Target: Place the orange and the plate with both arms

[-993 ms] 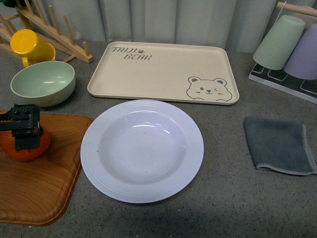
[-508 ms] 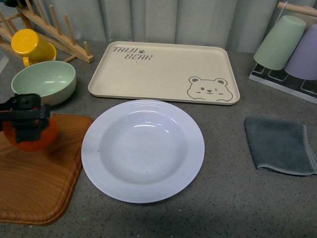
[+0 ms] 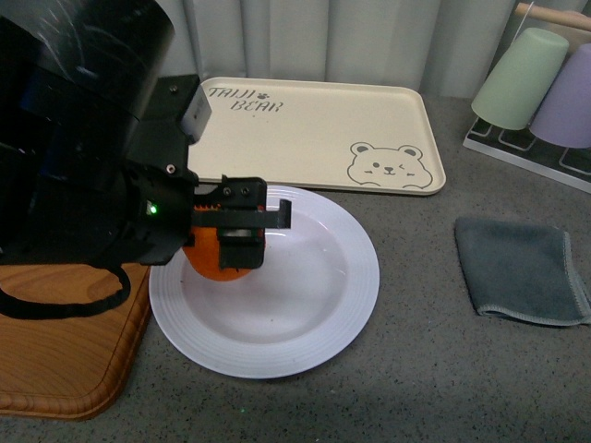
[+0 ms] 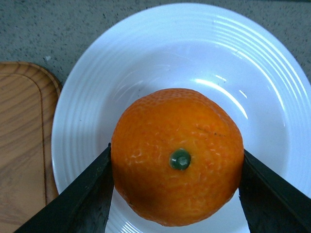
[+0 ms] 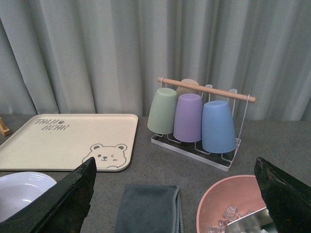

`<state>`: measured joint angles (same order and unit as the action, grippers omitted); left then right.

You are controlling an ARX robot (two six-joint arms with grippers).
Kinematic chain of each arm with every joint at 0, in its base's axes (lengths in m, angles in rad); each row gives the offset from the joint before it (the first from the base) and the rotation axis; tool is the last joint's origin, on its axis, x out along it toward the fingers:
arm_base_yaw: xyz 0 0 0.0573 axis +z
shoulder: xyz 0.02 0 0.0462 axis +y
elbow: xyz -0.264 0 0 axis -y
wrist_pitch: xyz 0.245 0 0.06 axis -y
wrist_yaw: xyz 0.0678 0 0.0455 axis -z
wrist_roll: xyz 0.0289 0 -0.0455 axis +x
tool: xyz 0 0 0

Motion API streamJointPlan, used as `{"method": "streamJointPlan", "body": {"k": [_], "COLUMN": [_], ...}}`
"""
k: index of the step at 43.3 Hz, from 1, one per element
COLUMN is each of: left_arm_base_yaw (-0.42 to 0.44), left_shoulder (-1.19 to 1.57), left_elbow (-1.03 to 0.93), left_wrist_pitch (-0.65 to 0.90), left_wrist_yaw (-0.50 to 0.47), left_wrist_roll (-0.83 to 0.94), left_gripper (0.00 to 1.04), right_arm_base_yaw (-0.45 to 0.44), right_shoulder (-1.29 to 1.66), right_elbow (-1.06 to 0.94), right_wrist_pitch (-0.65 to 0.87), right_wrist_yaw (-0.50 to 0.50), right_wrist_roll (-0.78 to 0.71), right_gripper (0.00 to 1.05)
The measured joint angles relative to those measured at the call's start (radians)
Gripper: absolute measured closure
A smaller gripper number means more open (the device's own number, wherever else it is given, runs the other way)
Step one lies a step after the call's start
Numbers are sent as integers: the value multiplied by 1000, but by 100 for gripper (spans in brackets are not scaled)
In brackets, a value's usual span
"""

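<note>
My left gripper [image 3: 235, 242] is shut on the orange [image 3: 205, 261] and holds it over the left part of the white ribbed plate [image 3: 314, 318]. In the left wrist view the orange [image 4: 177, 155], green stem dot facing the camera, sits between the two black fingers [image 4: 82, 199] above the plate [image 4: 146, 58]. The bulky left arm hides the table's left back. My right gripper [image 5: 175, 194] is open and empty, off to the right, out of the front view; a corner of the plate [image 5: 17, 191] shows in its view.
Wooden board [image 3: 65, 360] left of the plate. Beige bear tray [image 3: 314, 129] behind it. Grey cloth [image 3: 522, 268] at right. Cup rack [image 5: 197, 116] with green, purple and blue cups at back right. Pink bowl [image 5: 218, 204] with ice near the right gripper.
My left gripper has lifted the orange off the wooden board and carried it right, over the plate's left part. The arm now fills the left of the front view.
</note>
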<state>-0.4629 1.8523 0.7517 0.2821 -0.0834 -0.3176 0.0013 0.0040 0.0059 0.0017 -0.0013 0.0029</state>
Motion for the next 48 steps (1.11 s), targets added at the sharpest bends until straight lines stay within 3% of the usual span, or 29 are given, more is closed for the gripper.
{"method": "streamJointPlan", "body": {"k": [20,30,42,48], "left_arm_base_yaw": [-39,-39,-32,-10], "left_shoulder": [98,88,-81,-289], "left_elbow": [34,35,-15,-127], "left_wrist_pitch": [18,19,67,59], "left_wrist_yaw": [-23,-28,-56,-116], "left_wrist_roll": [-3,-2,11,27], "left_gripper": [39,6,7,7], "right_arm_base_yaw": [0,0,0,0], "right_shoulder": [0,0,0,0], "right_elbow": [0,0,0,0], "right_wrist_pitch": [0,0,0,0], "right_wrist_yaw": [0,0,0,0], "right_wrist_roll": [0,0,0,0], "right_gripper": [9,9,9,9]}}
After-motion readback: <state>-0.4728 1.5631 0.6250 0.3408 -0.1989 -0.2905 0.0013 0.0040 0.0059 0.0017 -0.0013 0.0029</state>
